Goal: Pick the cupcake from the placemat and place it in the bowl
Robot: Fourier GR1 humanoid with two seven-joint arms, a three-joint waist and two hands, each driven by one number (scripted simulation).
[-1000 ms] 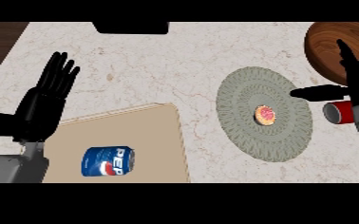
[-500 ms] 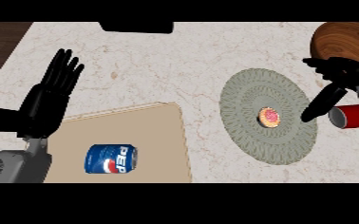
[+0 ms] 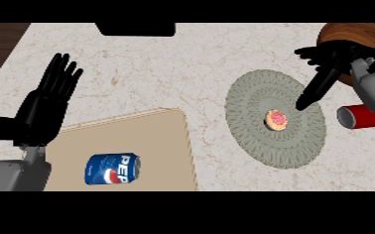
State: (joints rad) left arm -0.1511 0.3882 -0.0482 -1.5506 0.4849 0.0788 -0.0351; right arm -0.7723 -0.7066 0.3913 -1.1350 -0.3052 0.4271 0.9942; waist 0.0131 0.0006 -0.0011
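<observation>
Where half a second ago the right hand [image 3: 327, 70] hung a little farther right, beside the red can, it has now swung inward over the placemat, one long straight digit slanting down so that its tip lies just up and right of the cupcake [image 3: 277, 119], close but seemingly not touching. Its fingers are spread and straight, holding nothing, with the shorter ones fanned out near the bowl's edge. That cupcake, small and round with a pink centre and pale rim, sits unmoved on the placemat [image 3: 253, 94], a round grey-green mat with a woven, ringed texture. Above and to the right, the brown wooden bowl [image 3: 344, 30] shows only in part at the view's edge, behind the hand. Just right of the mat a red can [image 3: 357, 116] lies on its side on the pale marbled counter [image 3: 168, 74]. Far to the left, the left hand [image 3: 47, 104] rests open with fingers up, as before, beside a tan rectangular board [image 3: 154, 148] on which a blue Pepsi can [image 3: 112, 168] lies on its side.
</observation>
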